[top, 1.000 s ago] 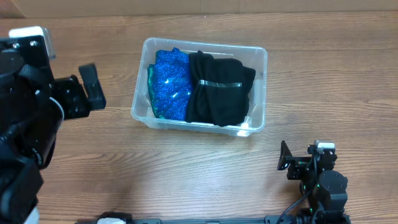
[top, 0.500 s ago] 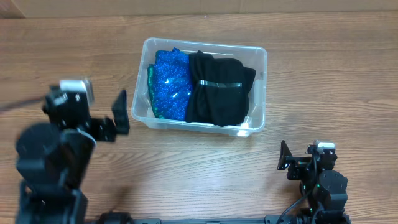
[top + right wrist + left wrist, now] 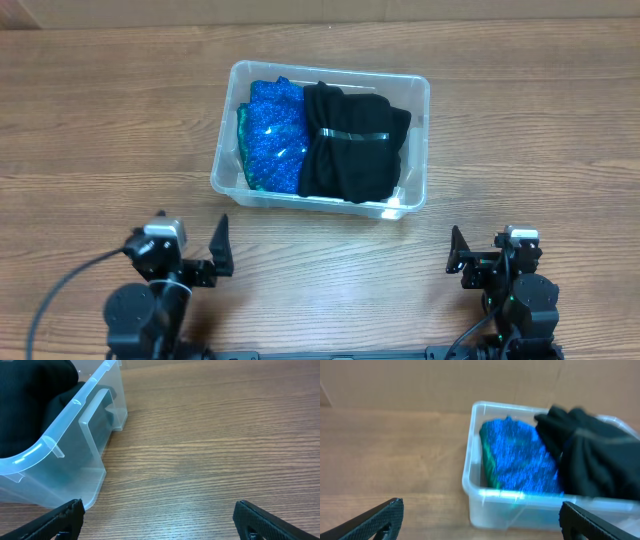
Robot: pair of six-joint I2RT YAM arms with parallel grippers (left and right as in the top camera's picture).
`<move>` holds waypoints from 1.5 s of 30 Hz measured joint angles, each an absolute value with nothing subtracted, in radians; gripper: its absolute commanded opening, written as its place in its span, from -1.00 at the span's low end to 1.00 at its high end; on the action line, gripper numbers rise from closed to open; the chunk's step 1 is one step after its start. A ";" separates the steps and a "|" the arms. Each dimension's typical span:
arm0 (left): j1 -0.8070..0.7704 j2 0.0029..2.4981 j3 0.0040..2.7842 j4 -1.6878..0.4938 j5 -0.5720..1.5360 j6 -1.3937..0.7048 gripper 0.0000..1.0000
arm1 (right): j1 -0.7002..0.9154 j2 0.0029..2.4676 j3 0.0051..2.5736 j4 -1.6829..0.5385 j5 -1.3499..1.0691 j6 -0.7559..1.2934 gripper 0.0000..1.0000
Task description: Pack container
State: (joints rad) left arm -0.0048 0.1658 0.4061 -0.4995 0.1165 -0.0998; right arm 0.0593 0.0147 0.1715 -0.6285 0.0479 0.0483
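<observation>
The container stands on the middle of the table, toward its far side, ahead of both arms and between them. It holds two folded cloths side by side. The blue cloth fills the left part, with a teal edge showing along its left side. The black cloth fills the rest, up to the right wall. Laid flat and pressed together this way, they fill the floor of the bin and leave little room to shift, so the packing looks finished or nearly so.

The left gripper sits low near the front edge of the table and points at the bin's near left corner. Its jaws are spread wide and hold nothing. The right gripper sits at the front right, also spread wide and empty, and faces the bin's right end, where a moulded handle shows. Both are well apart from the bin, which suits arms that have let go and are out of the way.

The left wrist view is blurred. In it the black cloth seems to rise a little above the rim, though that cannot be settled from this view.

The table is wood-grain laminate, brown and smooth, with nothing else on it but the arms' bases. Behind it stands a plain cardboard wall.
</observation>
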 measured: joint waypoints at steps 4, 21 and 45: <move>-0.005 0.045 0.290 -0.500 0.117 -0.102 1.00 | 0.059 0.015 0.171 -0.628 0.047 0.049 1.00; -0.005 0.017 0.130 -0.426 0.117 -0.105 1.00 | 0.059 0.015 0.171 -0.629 0.047 0.048 1.00; -0.005 0.017 0.130 -0.425 0.117 -0.105 1.00 | 0.059 0.015 0.171 -0.629 0.048 0.048 1.00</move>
